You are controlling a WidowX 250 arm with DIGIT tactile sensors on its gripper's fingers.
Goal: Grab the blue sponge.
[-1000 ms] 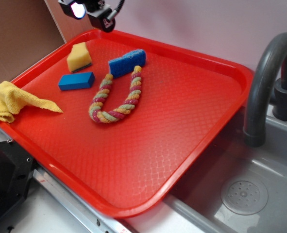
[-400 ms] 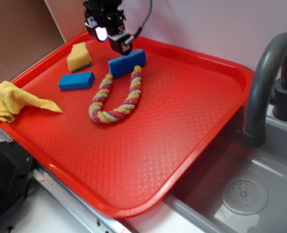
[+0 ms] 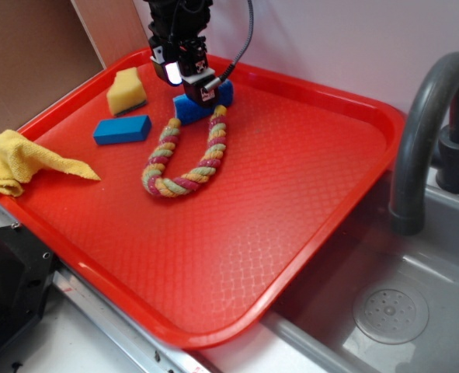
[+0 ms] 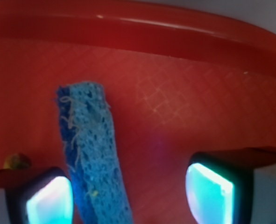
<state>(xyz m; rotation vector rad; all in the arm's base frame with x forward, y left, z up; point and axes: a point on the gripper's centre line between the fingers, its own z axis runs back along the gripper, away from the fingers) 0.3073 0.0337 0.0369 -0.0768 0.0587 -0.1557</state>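
Observation:
The blue sponge [image 3: 192, 108] lies near the back of the red tray [image 3: 307, 186], just above the rope's ends. My gripper [image 3: 200, 91] hangs low right over it and hides its middle. In the wrist view the porous blue sponge [image 4: 95, 154] runs lengthwise between my open fingers, close to the left pad [image 4: 49, 200] and well apart from the right pad [image 4: 208, 193]. My gripper [image 4: 128, 198] is open and nothing is held.
A multicoloured rope [image 3: 184, 155] curves in a U in front of the sponge. A smaller smooth blue block [image 3: 122, 130] and a yellow sponge [image 3: 126, 91] sit at the left. A yellow cloth [image 3: 19, 163] drapes over the tray's left edge. A sink with a grey faucet [image 3: 423, 132] is at the right.
My gripper has come almost straight down and now straddles the blue sponge. Nothing else has moved.

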